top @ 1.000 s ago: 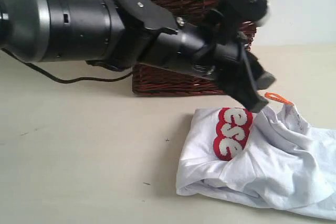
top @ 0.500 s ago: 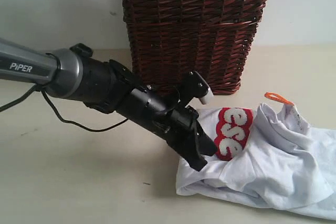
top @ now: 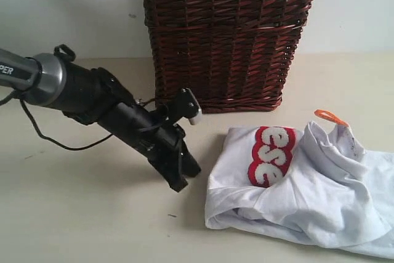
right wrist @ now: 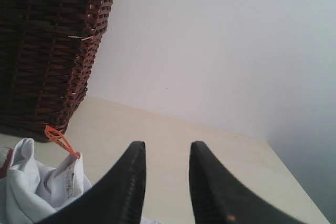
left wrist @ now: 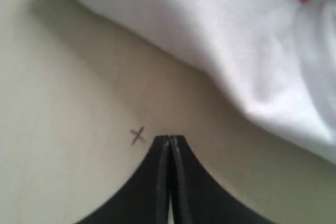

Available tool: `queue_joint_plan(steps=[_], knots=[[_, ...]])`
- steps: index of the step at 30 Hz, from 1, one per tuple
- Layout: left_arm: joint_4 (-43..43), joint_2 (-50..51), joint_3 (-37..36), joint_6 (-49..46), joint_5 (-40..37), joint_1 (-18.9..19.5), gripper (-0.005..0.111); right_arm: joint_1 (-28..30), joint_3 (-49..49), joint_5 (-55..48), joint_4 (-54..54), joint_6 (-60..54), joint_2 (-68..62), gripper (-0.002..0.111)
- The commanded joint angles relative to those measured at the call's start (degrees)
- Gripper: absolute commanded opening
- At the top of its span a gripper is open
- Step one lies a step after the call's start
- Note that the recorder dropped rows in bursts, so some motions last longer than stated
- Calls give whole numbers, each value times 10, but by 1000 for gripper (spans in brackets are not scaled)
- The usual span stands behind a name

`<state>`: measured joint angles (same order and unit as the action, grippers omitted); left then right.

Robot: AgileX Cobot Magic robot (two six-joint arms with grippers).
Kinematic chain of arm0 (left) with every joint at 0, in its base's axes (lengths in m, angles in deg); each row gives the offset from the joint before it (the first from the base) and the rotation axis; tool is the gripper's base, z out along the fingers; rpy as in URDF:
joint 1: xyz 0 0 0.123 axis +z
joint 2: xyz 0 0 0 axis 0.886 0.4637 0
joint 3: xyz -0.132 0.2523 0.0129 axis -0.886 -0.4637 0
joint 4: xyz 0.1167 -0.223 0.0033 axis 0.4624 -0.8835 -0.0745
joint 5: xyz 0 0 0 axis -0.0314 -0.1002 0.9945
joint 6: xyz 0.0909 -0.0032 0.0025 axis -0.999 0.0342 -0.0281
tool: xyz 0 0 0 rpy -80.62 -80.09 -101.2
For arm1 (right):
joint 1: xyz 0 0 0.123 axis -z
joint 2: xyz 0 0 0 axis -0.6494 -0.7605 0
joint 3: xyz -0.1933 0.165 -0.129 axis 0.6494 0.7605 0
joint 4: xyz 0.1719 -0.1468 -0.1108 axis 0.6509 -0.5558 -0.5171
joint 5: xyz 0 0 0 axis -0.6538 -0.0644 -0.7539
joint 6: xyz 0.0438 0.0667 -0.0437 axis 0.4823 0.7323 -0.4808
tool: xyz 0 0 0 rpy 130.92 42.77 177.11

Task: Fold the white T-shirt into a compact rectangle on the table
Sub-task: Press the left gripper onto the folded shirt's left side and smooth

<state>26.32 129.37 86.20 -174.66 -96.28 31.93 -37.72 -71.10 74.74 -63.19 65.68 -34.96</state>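
The white T-shirt (top: pixel 308 192) lies crumpled on the right part of the cream table (top: pixel 80 214), its red-outlined letters (top: pixel 269 155) facing up and an orange tag (top: pixel 329 117) sticking out at the back. My left gripper (top: pixel 181 180) is shut and empty, its tips low over bare table just left of the shirt's edge. In the left wrist view the shut tips (left wrist: pixel 169 138) sit beside a small dark cross mark (left wrist: pixel 137 135), with the T-shirt (left wrist: pixel 220 40) beyond. My right gripper (right wrist: pixel 165 153) is open with nothing between its fingers, held level well above the table, away from the T-shirt (right wrist: pixel 37 187).
A dark brown wicker basket (top: pixel 225 35) stands at the back of the table, just behind the shirt and the left arm; the basket (right wrist: pixel 47 51) also shows in the right wrist view. A black cable (top: pixel 55 143) trails from the left arm. A pale wall rises behind the table.
The left arm has swung down from high in front of the basket, closed its jaws, and drawn back leftward off the shirt's edge onto bare table. The shirt has barely shifted.
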Motion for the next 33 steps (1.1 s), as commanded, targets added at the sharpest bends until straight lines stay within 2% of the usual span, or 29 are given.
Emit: queue_joint_plan(steps=[1,5,8,15,20,22,28,30,33], knots=[[-86,-9,-13,-7,-39,49,0,2,3,4,1,0,3,30],[-222,-43,-13,-54,-105,72,0,2,3,4,1,0,3,30],[-253,-51,-13,-119,-161,57,0,2,3,4,1,0,3,30],[-234,-42,-13,-174,-135,-51,0,2,3,4,1,0,3,30],[-201,-20,-13,-198,-32,-104,0,2,3,4,1,0,3,30],[-188,-6,-13,-202,-1,-112,0,2,3,4,1,0,3,30],[-175,20,-9,-201,18,-113,0,2,3,4,1,0,3,30],[-125,26,-9,-180,21,-113,0,2,3,4,1,0,3,30],[-6,34,-9,-105,25,-109,0,2,3,4,1,0,3,30]])
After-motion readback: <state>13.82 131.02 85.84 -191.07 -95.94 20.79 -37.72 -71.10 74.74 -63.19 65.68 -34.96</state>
